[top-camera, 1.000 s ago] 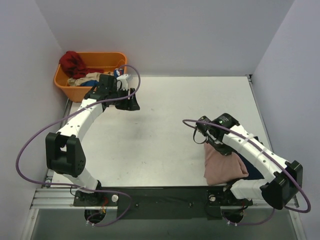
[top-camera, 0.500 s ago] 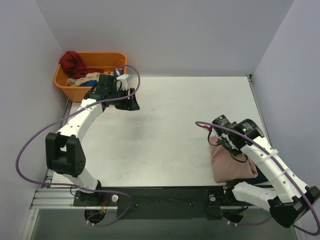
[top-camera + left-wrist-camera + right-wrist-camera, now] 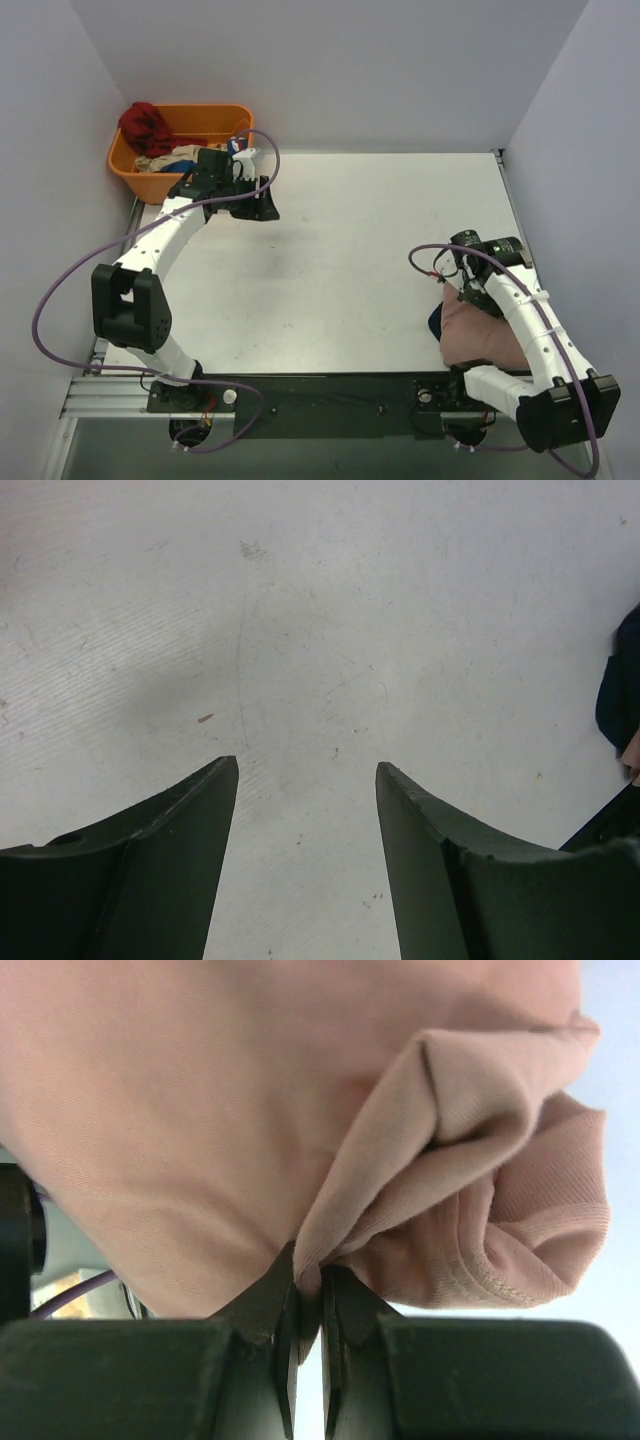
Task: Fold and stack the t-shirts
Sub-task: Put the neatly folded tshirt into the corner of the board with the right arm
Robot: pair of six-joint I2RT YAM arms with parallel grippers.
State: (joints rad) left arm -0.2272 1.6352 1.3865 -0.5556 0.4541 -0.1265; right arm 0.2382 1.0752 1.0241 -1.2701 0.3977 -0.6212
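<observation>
The right hand (image 3: 308, 1282) has swung rightward, clenched on the dusty-pink cloth t-shirt (image 3: 478, 338); the left hand (image 3: 306, 780) hangs released.

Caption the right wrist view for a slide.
Right gripper pinching a fold of the pink shirt, jaws shut.

Lab test cell: blank walls (image 3: 330, 60) boxing a white table (image 3: 340, 260).

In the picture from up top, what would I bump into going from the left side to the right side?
orange basket → left gripper → pink t-shirt
</observation>
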